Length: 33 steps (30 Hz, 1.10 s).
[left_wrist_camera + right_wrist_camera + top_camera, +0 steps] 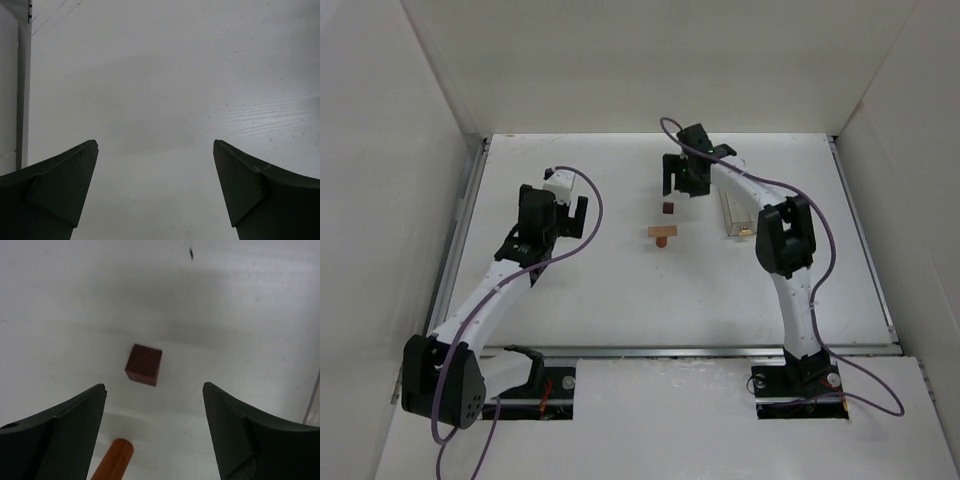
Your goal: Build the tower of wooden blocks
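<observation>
White table (pixel 620 290), both arms reaching over it.

Left gripper (pixel 155 192): spread wide, nothing between the fingers, bare tabletop below.

Right gripper (pixel 154 435): likewise released, hovering over the pieces in the far middle of the table.

Clear plastic rectangular box (pixel 738 214): lies right of the pieces, long axis near-to-far.

Pale tan flat wooden bar (pixel 662 230): long axis left-right.

Orange-brown round wooden piece (pixel 114 460): meets the bar's near side in the top view (upright or lying, cannot tell).

Dark red-brown wooden block (pixel 144 364): sits apart, just beyond the bar. It reads as a cube, flat face up, framed between the right fingers and untouched.
</observation>
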Each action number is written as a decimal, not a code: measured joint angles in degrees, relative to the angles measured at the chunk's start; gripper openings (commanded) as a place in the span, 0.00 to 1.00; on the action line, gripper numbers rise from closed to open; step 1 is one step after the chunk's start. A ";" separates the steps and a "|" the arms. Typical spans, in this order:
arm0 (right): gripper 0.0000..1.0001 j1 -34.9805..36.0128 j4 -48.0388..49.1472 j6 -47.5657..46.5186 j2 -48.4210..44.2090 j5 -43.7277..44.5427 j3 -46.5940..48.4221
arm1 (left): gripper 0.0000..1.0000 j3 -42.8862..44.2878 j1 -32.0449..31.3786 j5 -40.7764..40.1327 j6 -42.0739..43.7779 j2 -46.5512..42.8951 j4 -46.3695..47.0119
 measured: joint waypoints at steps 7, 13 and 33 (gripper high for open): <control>0.77 4.13 -2.45 8.17 1.18 5.03 -3.65 | 1.00 0.76 0.00 -0.39 0.46 2.84 1.84; 0.70 4.44 -1.99 10.51 1.90 6.97 -3.61 | 1.00 0.85 0.00 -0.48 0.94 3.39 3.02; 0.46 5.92 -2.05 11.96 8.50 14.01 3.13 | 1.00 0.96 0.00 -0.83 1.57 3.45 4.17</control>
